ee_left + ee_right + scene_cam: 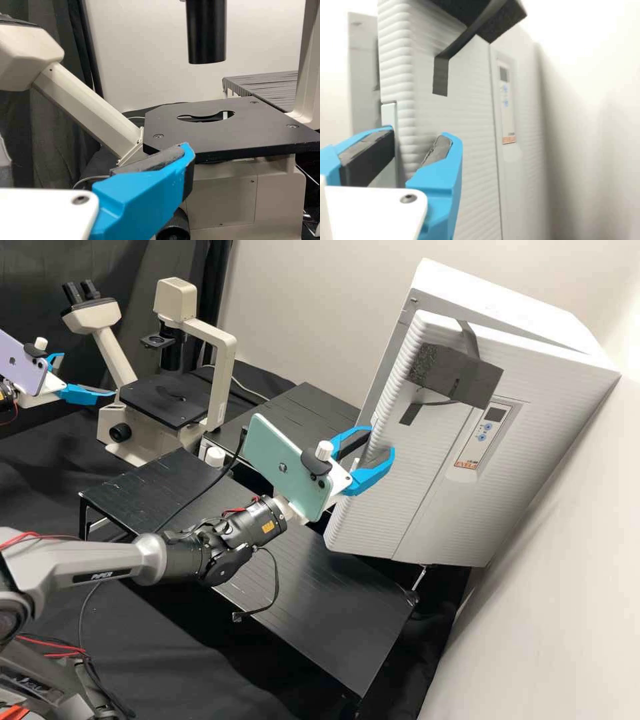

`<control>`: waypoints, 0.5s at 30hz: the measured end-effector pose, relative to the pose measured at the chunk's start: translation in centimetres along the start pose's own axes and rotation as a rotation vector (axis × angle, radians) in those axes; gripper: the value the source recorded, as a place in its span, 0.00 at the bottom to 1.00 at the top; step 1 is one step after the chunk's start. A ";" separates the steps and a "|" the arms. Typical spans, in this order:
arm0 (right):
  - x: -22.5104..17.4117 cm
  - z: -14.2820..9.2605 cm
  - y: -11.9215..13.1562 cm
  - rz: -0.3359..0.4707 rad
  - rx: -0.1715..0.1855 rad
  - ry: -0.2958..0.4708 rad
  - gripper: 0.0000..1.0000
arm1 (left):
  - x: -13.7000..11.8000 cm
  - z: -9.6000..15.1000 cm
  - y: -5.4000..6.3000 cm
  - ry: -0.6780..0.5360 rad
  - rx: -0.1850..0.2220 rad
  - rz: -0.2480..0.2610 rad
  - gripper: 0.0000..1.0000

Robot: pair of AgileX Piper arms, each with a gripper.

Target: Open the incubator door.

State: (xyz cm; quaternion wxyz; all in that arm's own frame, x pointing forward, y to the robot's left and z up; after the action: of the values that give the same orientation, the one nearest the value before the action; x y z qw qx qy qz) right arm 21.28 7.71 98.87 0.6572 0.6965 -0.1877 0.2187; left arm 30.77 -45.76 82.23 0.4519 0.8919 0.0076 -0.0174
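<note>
Reading the high view as a clock dial, the right arm point(100, 567) comes in from eight o'clock, above a low black table point(300, 600) that runs down to six o'clock. A pale green phone point(287, 460) is mounted on this arm just behind the right gripper point(381, 441), which lies a little off centre, toward two o'clock. Its fingers stand apart, one to either side of the ribbed free edge of the incubator door point(393, 520); whether their pads touch it, I cannot tell. The door, at three o'clock, is slightly ajar, with a narrow wedge between its top and the incubator body point(507, 303), which rises toward two o'clock. A dark pad point(467, 377) and strap hang on the door's upper part, beside the control panel point(483, 430). At ten o'clock is the left gripper point(87, 375), its fingers spread, with a lilac phone point(23, 370) on its mount. Farther in, also toward ten o'clock, stands a cream microscope point(220, 380) with a flat black stage point(160, 397). Behind, another black table point(310, 403) lies at twelve o'clock and a dark curtain point(133, 273) hangs at eleven.
</note>
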 end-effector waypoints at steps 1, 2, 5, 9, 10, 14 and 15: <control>-0.2 0.1 0.2 0.010 0.006 -0.008 0.00 | 0.0 0.0 0.0 0.000 0.000 0.000 1.00; -0.6 0.2 0.5 0.028 0.008 -0.015 0.00 | 0.0 0.0 0.0 0.000 0.000 0.000 1.00; -1.6 0.5 1.4 0.072 0.012 -0.037 0.00 | 0.0 0.0 0.0 0.000 0.000 0.000 1.00; -2.5 0.9 2.2 0.122 0.038 -0.070 1.00 | 0.0 0.0 0.0 0.000 0.000 0.000 1.00; -2.6 0.8 2.4 0.131 0.044 -0.071 1.00 | 0.0 0.0 0.0 0.000 0.000 0.000 1.00; -3.1 0.6 2.7 0.146 0.053 -0.071 1.00 | 0.0 0.0 0.0 0.000 0.000 0.000 1.00; -3.2 0.5 2.8 0.152 0.044 -0.068 1.00 | 0.0 0.0 0.0 0.000 0.000 0.000 1.00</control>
State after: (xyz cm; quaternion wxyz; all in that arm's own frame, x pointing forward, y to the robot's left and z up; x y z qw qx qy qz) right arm 17.10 6.93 99.44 0.6163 0.7016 -0.2573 0.2486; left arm 30.77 -45.76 82.23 0.4519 0.8919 0.0076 -0.0174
